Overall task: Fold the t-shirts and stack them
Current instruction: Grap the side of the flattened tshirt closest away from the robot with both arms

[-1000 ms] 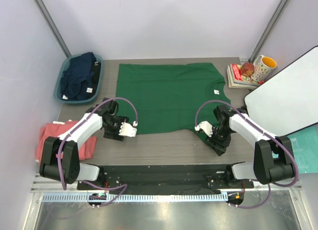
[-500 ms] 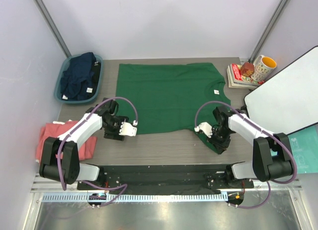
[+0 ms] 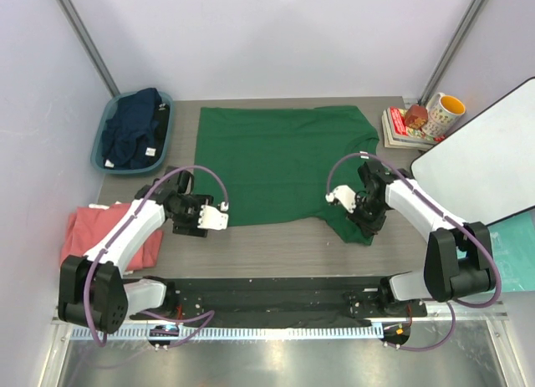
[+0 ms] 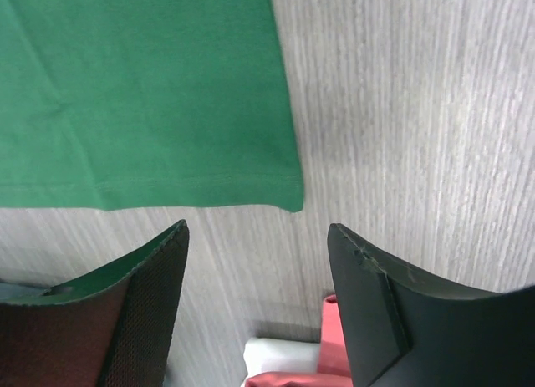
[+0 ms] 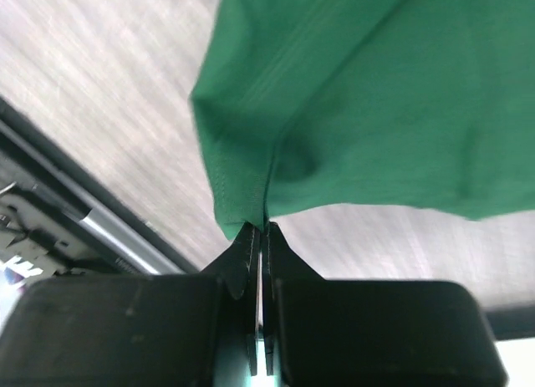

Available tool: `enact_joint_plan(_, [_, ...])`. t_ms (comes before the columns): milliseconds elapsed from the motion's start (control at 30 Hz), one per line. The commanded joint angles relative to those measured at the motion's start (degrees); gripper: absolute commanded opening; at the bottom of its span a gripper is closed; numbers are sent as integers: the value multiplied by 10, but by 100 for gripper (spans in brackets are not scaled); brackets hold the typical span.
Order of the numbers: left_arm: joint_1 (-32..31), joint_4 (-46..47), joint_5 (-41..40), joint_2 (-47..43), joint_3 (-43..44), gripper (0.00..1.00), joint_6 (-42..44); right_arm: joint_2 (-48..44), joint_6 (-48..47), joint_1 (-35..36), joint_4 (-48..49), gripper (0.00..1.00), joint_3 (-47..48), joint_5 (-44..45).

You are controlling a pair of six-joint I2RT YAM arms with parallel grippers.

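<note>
The dark green t-shirt point(image 3: 280, 161) lies spread flat in the middle of the table. My right gripper point(image 3: 365, 226) is shut on the hem of its near right sleeve, and the wrist view shows the green fabric point(image 5: 376, 94) pinched at the tips of that gripper point(image 5: 259, 230) and lifted off the table. My left gripper point(image 3: 191, 226) stands open just short of the shirt's near left corner point(image 4: 284, 199), and that gripper point(image 4: 259, 236) has only bare table between its fingers. The salmon-pink t-shirt point(image 3: 84, 232) lies at the left edge. A navy t-shirt point(image 3: 134, 128) fills the teal tub point(image 3: 99, 151).
A stack of books point(image 3: 401, 126) and a yellow-rimmed mug point(image 3: 445, 111) stand at the back right. A big white board point(image 3: 485, 165) leans over the right side of the table. Grey walls close in the left and the back.
My right gripper has shut on the green sleeve and drawn it up and inward, towards the shirt's body. The left gripper stayed open and shifted slightly.
</note>
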Motion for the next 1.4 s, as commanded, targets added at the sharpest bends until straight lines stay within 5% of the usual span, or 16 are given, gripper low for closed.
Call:
enact_joint_plan(0, [-1, -11, 15, -1, -15, 70, -4, 12, 8, 0, 6, 1, 38, 9])
enact_joint_plan(600, [-1, 161, -40, 75, -90, 69, -41, 41, 4, 0, 12, 1, 88, 20])
enact_joint_plan(900, [-1, 218, -52, 109, -107, 43, -42, 40, -2, 0, 13, 1, 93, 27])
enact_joint_plan(1000, [-1, 188, -48, 122, -92, 19, -39, 41, -3, -1, 13, 1, 99, 32])
enact_joint_plan(1033, [-1, 177, -47, 127, -79, 0, -39, 42, -5, 0, 14, 1, 101, 34])
enact_joint_plan(1367, [0, 76, -20, 94, -15, 0, -57, 46, -29, -1, 9, 1, 141, 66])
